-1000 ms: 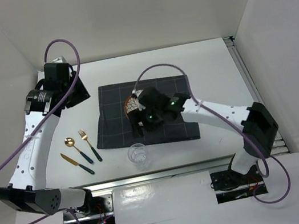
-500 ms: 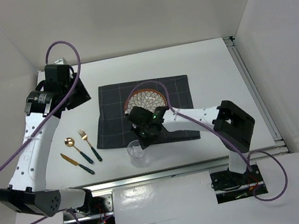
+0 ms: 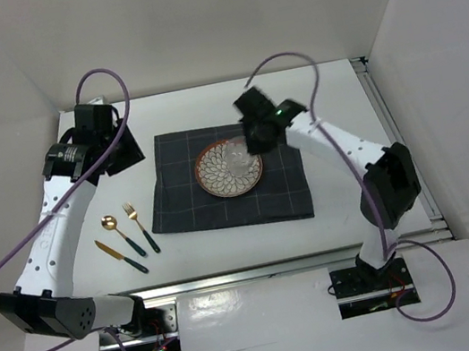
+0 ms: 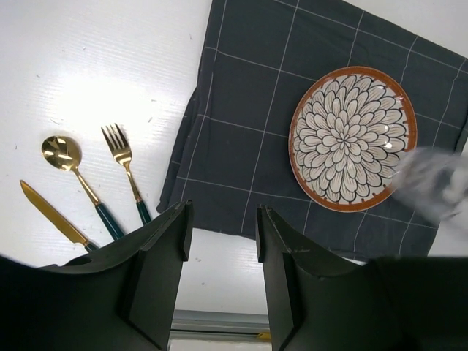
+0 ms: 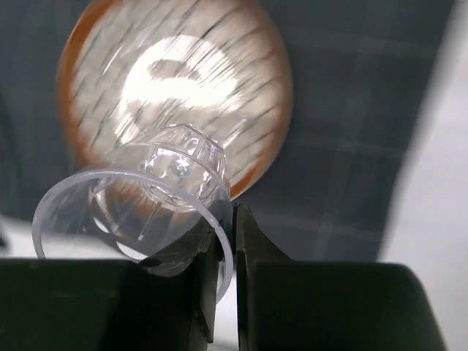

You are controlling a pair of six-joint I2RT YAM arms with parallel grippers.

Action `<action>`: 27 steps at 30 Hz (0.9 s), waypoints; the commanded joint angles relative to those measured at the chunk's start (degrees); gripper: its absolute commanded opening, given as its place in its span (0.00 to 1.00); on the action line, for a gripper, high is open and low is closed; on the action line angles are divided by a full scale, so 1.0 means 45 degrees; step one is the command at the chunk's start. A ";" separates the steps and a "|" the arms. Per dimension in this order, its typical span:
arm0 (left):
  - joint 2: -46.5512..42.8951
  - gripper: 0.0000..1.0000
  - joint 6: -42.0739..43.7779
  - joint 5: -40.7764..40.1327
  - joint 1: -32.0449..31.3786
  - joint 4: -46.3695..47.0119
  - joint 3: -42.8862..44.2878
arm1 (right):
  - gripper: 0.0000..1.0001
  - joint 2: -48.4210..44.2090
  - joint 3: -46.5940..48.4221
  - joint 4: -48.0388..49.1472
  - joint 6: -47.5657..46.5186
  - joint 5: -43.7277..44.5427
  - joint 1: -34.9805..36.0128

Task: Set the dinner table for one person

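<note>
While my right gripper (image 5: 232,219) is clamped on the rim wall of the clear faceted drinking glass (image 5: 175,172), one finger inside and one outside, the glass hangs tilted over the round orange-rimmed plate with the petal pattern (image 3: 209,176). I can't tell if its base touches the plate. The plate sits on the dark grey cloth with thin light grid lines (image 3: 186,207), mid dinner table (image 3: 329,95), the large flat white tabletop with aluminium rails. My left gripper (image 4: 223,219) hovers over the table's far left part, jaws part-way apart, nothing between them. On bare table near the cloth's left edge: green-handled gold fork (image 4: 126,164), gold spoon (image 4: 62,151), gold knife (image 4: 51,212), side by side, not touching.
</note>
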 commanded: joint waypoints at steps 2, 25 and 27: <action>-0.0288 0.54 -0.0459 -0.0272 0.0090 0.0061 -0.0179 | 0.00 -0.0086 0.1481 -0.0025 -0.0351 0.0079 -0.3376; -0.0386 0.60 -0.1497 -0.0919 0.0343 0.1113 -0.4319 | 0.00 0.5973 0.5097 0.0778 -0.0919 -0.1876 -0.6334; -0.0250 0.61 -0.1497 -0.1056 0.0343 0.1113 -0.4436 | 0.05 0.6089 0.5097 0.0935 -0.0919 -0.1876 -0.6334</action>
